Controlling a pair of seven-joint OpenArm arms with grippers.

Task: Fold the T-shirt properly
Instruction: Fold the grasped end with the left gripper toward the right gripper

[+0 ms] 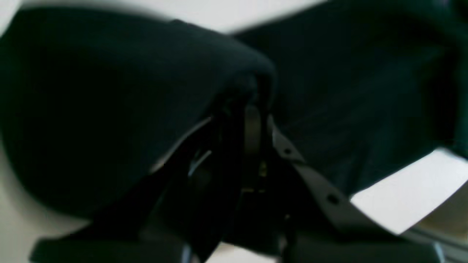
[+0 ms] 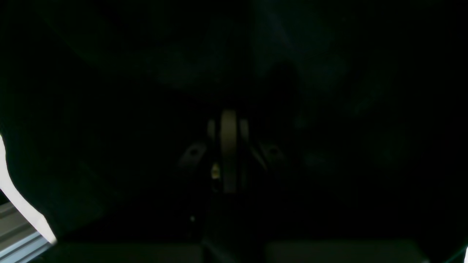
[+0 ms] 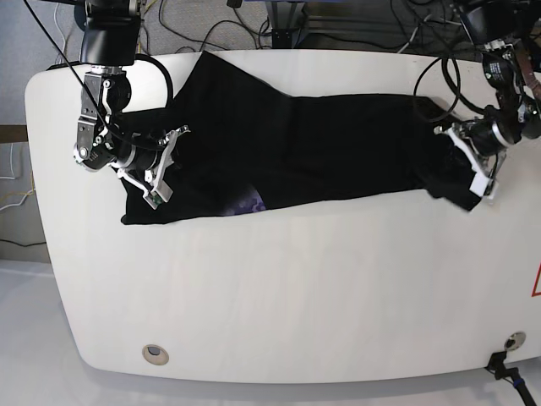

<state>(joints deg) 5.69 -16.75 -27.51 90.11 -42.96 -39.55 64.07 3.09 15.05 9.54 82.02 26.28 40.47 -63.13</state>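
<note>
The black T-shirt lies stretched across the far half of the white table, with a bit of purple print peeking out at its front edge. At the shirt's end on the right of the base view, my left gripper has its fingers together with black fabric bunched over the tips. On the other end, my right gripper is shut, and dark cloth surrounds its closed fingers.
Black cables run behind the table's far edge. A round grommet sits near the front left and a red mark at the right edge. An aluminium rail shows beside the table in the right wrist view.
</note>
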